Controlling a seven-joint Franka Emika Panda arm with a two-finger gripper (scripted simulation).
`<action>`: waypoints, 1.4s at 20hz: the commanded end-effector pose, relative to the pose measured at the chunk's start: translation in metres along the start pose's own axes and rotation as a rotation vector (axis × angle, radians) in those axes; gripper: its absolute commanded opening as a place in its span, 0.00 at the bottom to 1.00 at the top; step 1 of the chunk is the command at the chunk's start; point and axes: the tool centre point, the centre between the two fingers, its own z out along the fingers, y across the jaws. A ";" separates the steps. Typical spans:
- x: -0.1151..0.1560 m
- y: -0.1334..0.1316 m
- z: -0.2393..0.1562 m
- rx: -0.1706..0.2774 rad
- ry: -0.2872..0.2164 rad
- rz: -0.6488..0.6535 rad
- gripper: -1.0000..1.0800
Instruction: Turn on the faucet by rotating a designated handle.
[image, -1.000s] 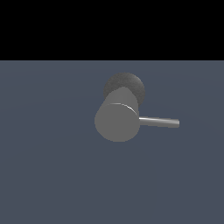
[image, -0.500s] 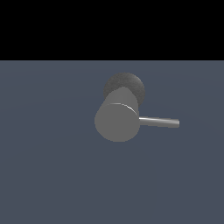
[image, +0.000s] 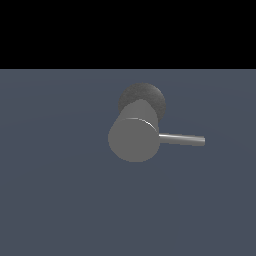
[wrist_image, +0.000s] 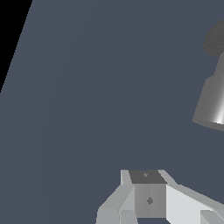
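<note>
In the exterior view the faucet (image: 134, 140) is a thick grey cylinder with its round flat face toward the camera, standing on a darker round base (image: 143, 98). The handle (image: 182, 139), a thin grey rod, sticks out level toward the exterior view's right. No gripper shows in that view. In the wrist view my gripper (wrist_image: 146, 176) sits low in the picture, its fingers (wrist_image: 149, 199) pressed together with nothing between them, well apart from the faucet (wrist_image: 212, 105) at the picture's edge. The handle does not show in the wrist view.
A flat blue-grey floor (image: 60, 190) spreads around the faucet, with a black background beyond its far edge. No other objects are in view.
</note>
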 end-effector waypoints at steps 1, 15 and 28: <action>0.005 0.000 -0.012 0.096 0.052 0.004 0.00; 0.031 0.032 -0.088 0.612 0.353 0.075 0.00; 0.048 0.118 -0.145 1.051 0.640 0.244 0.00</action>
